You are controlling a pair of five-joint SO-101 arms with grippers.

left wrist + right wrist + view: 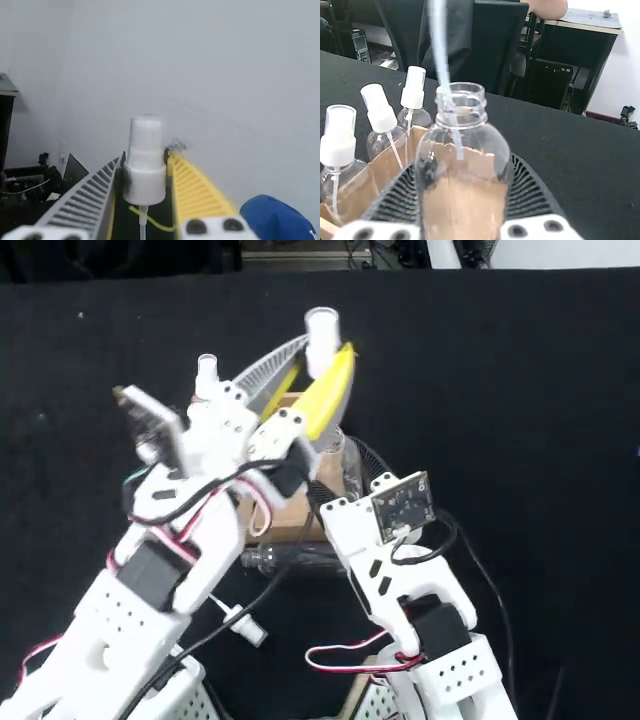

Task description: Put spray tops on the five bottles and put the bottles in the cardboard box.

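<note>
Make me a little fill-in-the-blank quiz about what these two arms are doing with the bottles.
1. The left gripper is shut on a white ___.
2. The right gripper is shut on a clear ___ whose neck is open, with a thin tube dipping into it.
3. ___ capped bottles stand at the cardboard box.
Missing words: spray top; bottle; three.
</note>
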